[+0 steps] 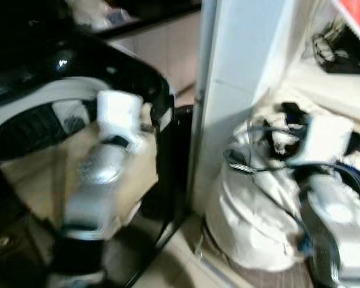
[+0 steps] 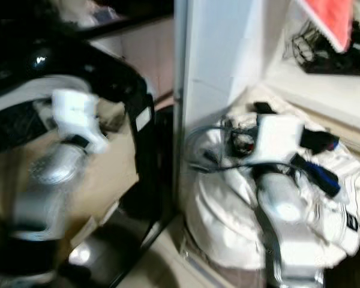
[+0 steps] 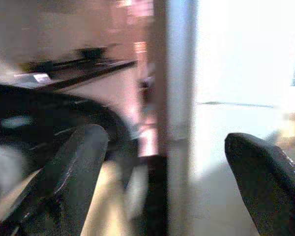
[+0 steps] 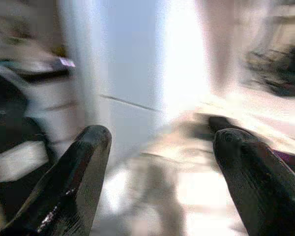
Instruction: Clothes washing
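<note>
Blur over white laundry heap (image 1: 258, 222); left claw (image 3: 162, 167) and right claw (image 4: 157, 172) both spread, empty

two silver arms are seen, one left arm (image 1: 99, 174) and one right arm (image 2: 282, 210). two black fingers (image 3: 64, 182) are counted on the left gripper (image 3: 167, 182), spread wide apart. two black fingers (image 4: 73, 182) are counted on the right gripper (image 4: 162, 182), spread wide apart too. one white bundle of clothes (image 1: 252, 204) is seen. one white wall post (image 1: 240, 78) is seen. one red thing (image 2: 330, 18) is seen up high.
</note>
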`<state>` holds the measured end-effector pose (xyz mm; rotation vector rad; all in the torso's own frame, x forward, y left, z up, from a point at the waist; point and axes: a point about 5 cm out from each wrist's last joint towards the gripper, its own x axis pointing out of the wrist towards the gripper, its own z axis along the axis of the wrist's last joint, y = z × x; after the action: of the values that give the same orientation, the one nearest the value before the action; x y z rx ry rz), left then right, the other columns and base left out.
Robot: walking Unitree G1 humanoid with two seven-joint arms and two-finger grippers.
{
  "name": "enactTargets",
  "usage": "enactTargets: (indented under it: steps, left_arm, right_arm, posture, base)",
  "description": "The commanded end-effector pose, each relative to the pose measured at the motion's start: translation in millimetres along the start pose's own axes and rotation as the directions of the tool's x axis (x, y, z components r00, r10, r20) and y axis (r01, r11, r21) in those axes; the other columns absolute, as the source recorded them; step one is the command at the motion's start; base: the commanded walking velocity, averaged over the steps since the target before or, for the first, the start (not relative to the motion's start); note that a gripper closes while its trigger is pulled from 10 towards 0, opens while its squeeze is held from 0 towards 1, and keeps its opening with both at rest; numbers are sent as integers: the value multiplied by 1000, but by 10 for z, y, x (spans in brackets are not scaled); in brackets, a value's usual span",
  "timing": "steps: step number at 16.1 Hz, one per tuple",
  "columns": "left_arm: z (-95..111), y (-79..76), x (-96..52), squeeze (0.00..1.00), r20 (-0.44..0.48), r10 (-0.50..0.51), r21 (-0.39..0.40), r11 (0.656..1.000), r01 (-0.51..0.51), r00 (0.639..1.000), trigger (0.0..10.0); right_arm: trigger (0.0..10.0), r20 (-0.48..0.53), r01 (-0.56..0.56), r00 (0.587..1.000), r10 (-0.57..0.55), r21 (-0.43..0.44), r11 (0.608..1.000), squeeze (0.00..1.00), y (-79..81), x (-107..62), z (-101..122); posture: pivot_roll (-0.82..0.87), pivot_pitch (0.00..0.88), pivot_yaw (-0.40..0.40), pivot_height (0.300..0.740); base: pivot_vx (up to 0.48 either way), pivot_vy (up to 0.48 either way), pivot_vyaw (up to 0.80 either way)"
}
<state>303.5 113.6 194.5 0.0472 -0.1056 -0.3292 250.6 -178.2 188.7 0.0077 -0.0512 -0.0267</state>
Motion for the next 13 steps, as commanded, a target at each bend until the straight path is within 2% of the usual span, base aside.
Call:
enactTargets:
  steps: [1, 3, 7, 9, 12, 13]
  left_arm:
    - [32, 111, -16, 0, 13, 35, 18, 999, -35, 999, 10000]
    - [20, 100, -13, 0, 12, 32, 10, 999, -32, 999, 10000]
    - [11, 96, -16, 0, 12, 43, 2, 999, -43, 999, 10000]
    - [-30, 107, -47, 0, -4, 48, -16, 999, -48, 999, 10000]
    - [-42, 128, -57, 0, -18, 50, 22, 999, -50, 999, 10000]
    - [-36, 116, -55, 0, -17, 33, 52, 998, -32, 999, 10000]
  right_arm:
    - [10000, 30, -22, 999, 22, 17, 1000, 0, 68, 0, 79]
    - [10000, 41, -19, 999, 19, 1, 1000, 0, 56, -10, 97]
    - [10000, 67, -47, 997, 45, 40, 998, 0, 68, 6, 177]
    - [10000, 66, -38, 997, 36, 42, 998, 0, 44, 33, 193]
    - [10000, 25, -23, 999, 22, 33, 999, 0, -29, 149, 166]
    - [10000, -12, 2, 1000, -2, 38, 999, 643, -87, 210, 134]
  posture:
    - [-129, 6, 2, 740]
    - [-142, 0, 5, 740]
    - [-139, 2, -12, 740]
    - [-134, 1, -20, 740]
    - [-112, 6, -36, 740]
    - [-108, 10, -39, 740]
  base:
    - [274, 0, -613]
    - [270, 0, 0]
    - [272, 0, 0]
    - [0, 0, 0]
    - [0, 0, 0]
    - [0, 0, 0]
